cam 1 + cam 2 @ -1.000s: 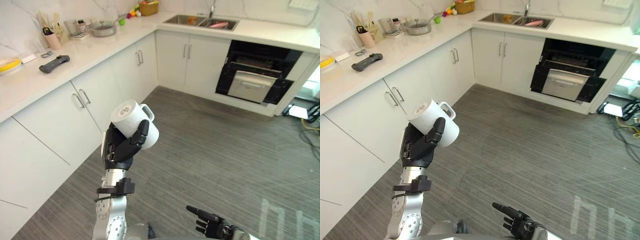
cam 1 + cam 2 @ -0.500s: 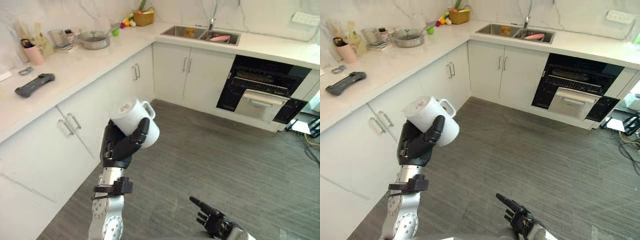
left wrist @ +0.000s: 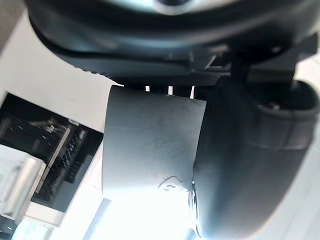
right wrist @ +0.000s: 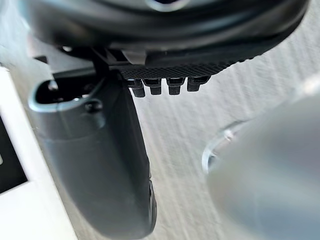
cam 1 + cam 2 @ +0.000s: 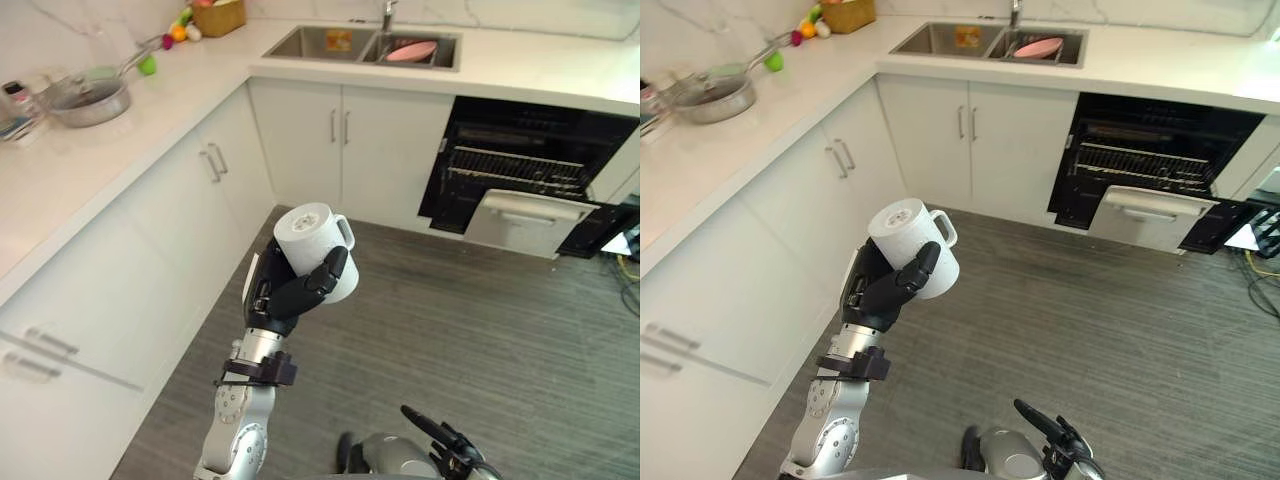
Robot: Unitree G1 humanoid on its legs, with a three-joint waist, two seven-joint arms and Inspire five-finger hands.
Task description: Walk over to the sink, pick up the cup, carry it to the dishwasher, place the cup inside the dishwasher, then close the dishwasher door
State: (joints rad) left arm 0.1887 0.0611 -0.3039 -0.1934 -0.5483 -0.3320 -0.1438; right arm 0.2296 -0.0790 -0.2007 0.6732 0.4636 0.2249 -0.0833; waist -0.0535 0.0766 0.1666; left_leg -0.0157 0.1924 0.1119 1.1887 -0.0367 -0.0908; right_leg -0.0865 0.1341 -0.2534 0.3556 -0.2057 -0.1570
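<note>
A white handled cup (image 5: 318, 243) is held up at chest height, tilted, above the floor. My left hand (image 5: 288, 296) is shut on it, with the thumb across its side. The left wrist view shows the cup's wall (image 3: 150, 145) pressed between the palm and the thumb (image 3: 250, 165). The dishwasher (image 5: 528, 165) stands open under the far counter, its dark rack showing and its silver front (image 5: 525, 218) pulled out low. The steel sink (image 5: 335, 42) lies to the dishwasher's left in the countertop. My right hand (image 5: 440, 443) hangs low at the bottom edge, open and holding nothing.
White base cabinets (image 5: 150, 250) run along the left and meet the sink counter in a corner. On the counter are a pan (image 5: 85, 100), a green fruit (image 5: 147, 65) and a basket (image 5: 220, 15). A pink dish (image 5: 410, 50) lies in the sink. Grey plank floor (image 5: 500, 330) stretches toward the dishwasher.
The whole view has shifted: the sink corner and the dishwasher now look closer and more central. The cup stays in my left hand's grip. The right hand stays low.
</note>
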